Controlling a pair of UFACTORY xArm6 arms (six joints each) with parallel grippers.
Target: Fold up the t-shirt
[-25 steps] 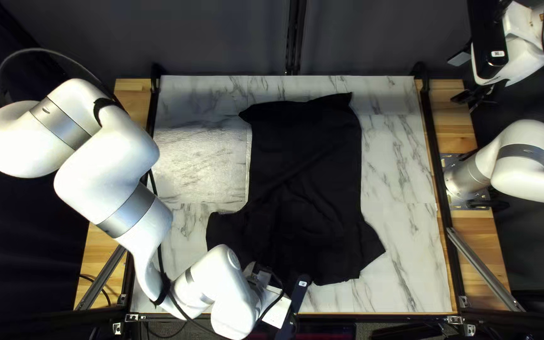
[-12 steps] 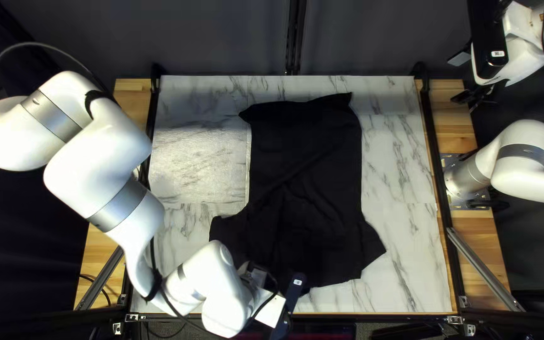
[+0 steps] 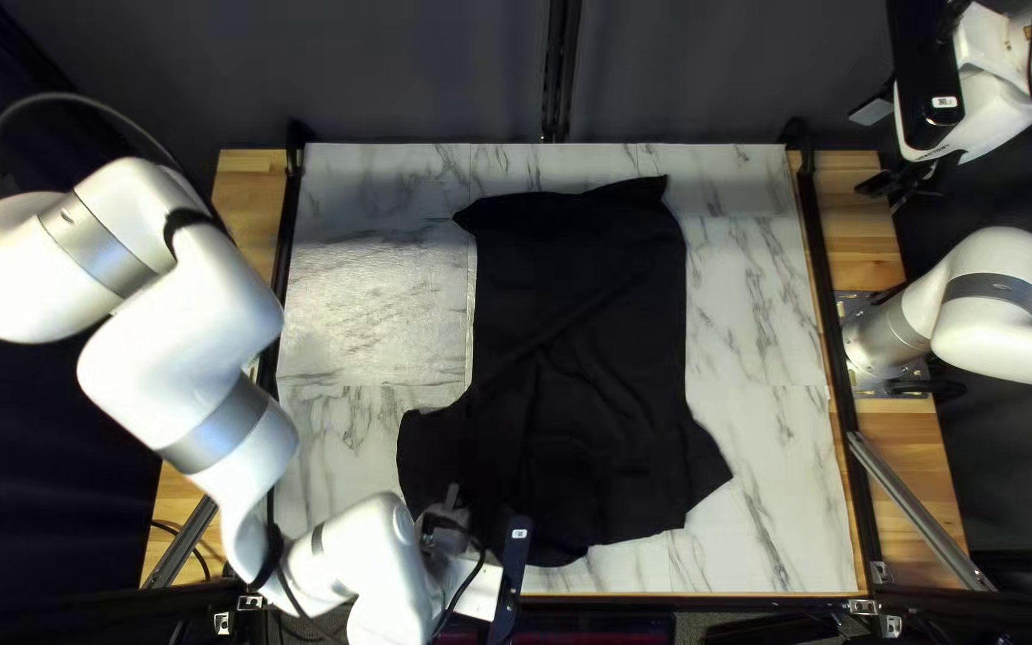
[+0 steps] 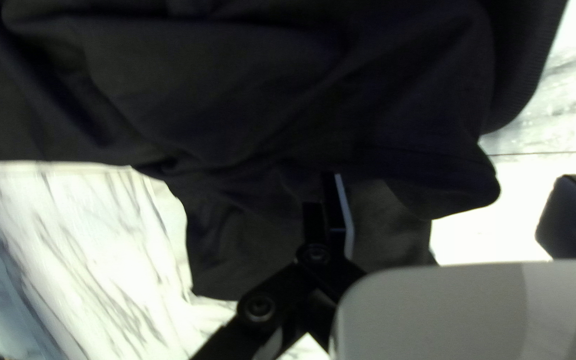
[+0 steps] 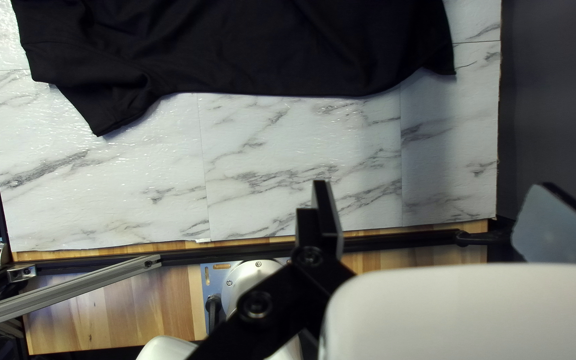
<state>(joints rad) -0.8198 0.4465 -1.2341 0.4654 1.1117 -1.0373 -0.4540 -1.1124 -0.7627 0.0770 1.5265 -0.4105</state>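
1. Top left view: A rumpled black T-shirt (image 3: pixel 582 346) lies on a marbled tabletop (image 3: pixel 755 323), my left gripper (image 3: pixel 449 516) at its seven o'clock and my right gripper (image 3: pixel 896 188) well apart at two.
2. Left wrist view: The left gripper (image 4: pixel 453 179) gapes wide with nothing clasped, the T-shirt spread ahead at twelve o'clock.
3. Right wrist view: The right gripper (image 5: pixel 433 187), also wide apart, grips nothing; the T-shirt lies well beyond, toward ten o'clock.
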